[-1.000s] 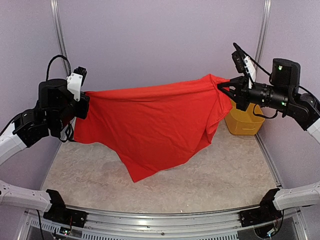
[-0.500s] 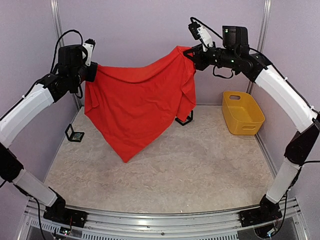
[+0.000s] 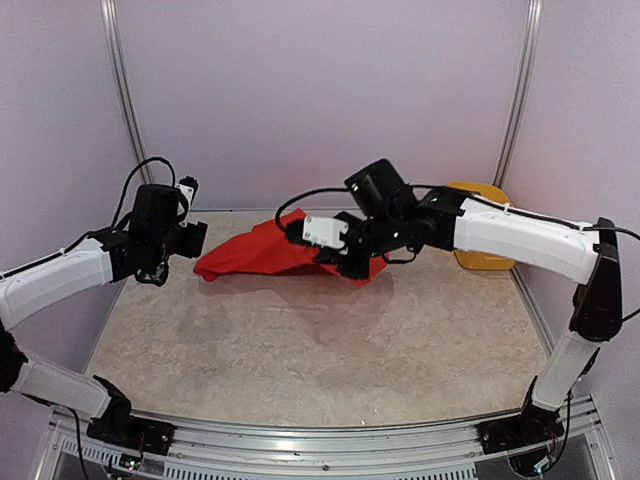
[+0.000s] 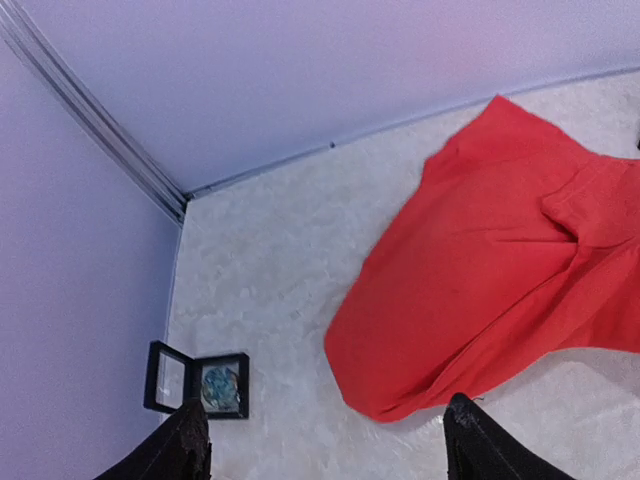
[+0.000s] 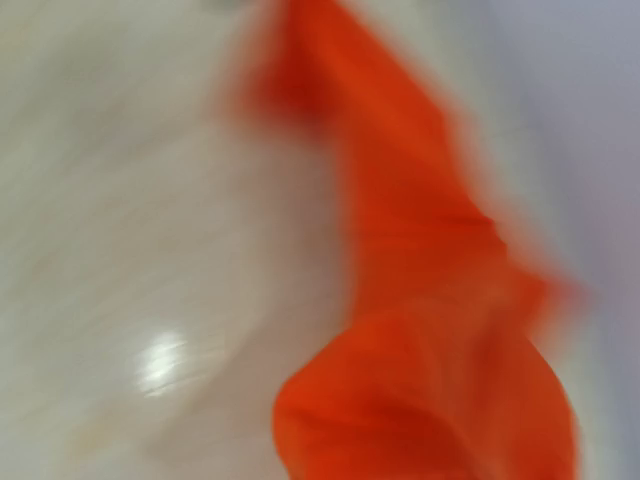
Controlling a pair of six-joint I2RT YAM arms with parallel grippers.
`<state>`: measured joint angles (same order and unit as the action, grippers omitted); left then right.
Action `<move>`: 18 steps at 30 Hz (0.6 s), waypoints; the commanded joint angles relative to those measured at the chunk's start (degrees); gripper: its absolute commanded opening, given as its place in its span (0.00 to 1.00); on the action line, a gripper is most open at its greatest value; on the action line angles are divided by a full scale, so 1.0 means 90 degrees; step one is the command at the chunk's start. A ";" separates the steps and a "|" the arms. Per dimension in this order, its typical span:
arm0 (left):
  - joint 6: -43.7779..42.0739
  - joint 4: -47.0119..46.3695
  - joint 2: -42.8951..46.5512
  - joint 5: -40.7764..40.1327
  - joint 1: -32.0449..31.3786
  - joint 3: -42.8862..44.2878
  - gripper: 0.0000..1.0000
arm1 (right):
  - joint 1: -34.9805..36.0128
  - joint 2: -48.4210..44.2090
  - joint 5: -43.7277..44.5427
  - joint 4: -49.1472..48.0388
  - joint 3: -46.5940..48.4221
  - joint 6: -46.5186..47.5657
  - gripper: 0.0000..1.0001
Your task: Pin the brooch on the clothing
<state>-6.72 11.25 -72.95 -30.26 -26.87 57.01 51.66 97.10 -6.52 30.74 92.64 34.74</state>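
Observation:
The clothing (image 3: 250,256), a bright red T-shirt, is still in the air at the back middle; the left wrist view shows its rounded left end (image 4: 480,270) loose above the surface. My left gripper (image 3: 193,241) hovers just left of it, open, and nothing sits between its fingertips (image 4: 326,405). My right gripper (image 3: 352,262) is at the shirt's right end, where the fabric bunches up. Blurred red cloth (image 5: 430,400) covers part of the right wrist view, so the fingers are hidden. The brooch (image 4: 221,386), a blue-green piece in a small open black case, lies by the left wall.
A yellow bin (image 3: 489,262) stands at the back right, mostly behind my right arm. Purple walls with metal corner rails (image 3: 120,110) close in the table on three sides.
Both arms came down from holding the shirt stretched in the air and it is still coming down to the table. My left gripper opened and let go of its corner.

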 commanded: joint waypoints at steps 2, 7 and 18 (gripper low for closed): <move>0.1103 0.0002 0.0988 0.0290 -0.0617 -0.0884 0.77 | 0.1572 0.1148 0.0676 0.0739 -0.0854 0.0403 0.03; 0.1406 0.0167 0.1393 0.0746 -0.0921 -0.0883 0.77 | 0.2407 0.2180 0.1416 0.1136 -0.0949 -0.0140 0.27; 0.0917 -0.0329 -0.0152 0.1267 -0.2195 -0.0226 0.78 | 0.2481 -0.0049 0.0655 -0.0341 -0.2371 -0.1703 0.99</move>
<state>3.84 11.14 -68.62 -22.24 -44.21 50.92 74.24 108.09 4.25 34.41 75.75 26.37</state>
